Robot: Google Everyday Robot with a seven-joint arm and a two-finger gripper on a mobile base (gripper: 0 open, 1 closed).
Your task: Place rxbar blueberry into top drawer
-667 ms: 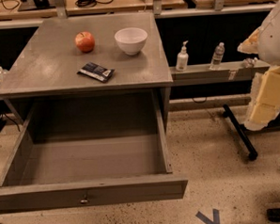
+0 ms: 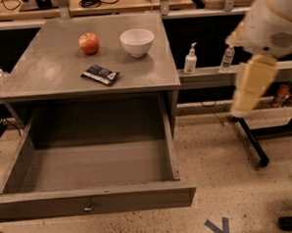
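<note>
Matt wooden top drawer (image 2: 140, 199), metal knob (image 2: 88, 207); glossy-wrapped rxbar blueberry (image 2: 100, 75); smooth plastic-looking hand (image 2: 241, 109) at right

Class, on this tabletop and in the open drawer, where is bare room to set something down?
The top drawer is bare throughout. On the tabletop, the left strip and the front-right corner are free; the apple, bowl and rxbar blueberry crowd the back and middle. The pincer hangs off to the right, clear of both.

The rxbar blueberry (image 2: 100, 75) lies on the counter (image 2: 41, 77), in front of an apple (image 2: 89, 43) and a bowl (image 2: 137, 42). Below, the top drawer (image 2: 135, 199) stands pulled open. The gripper (image 2: 246, 97) hangs well off to the right.
</note>
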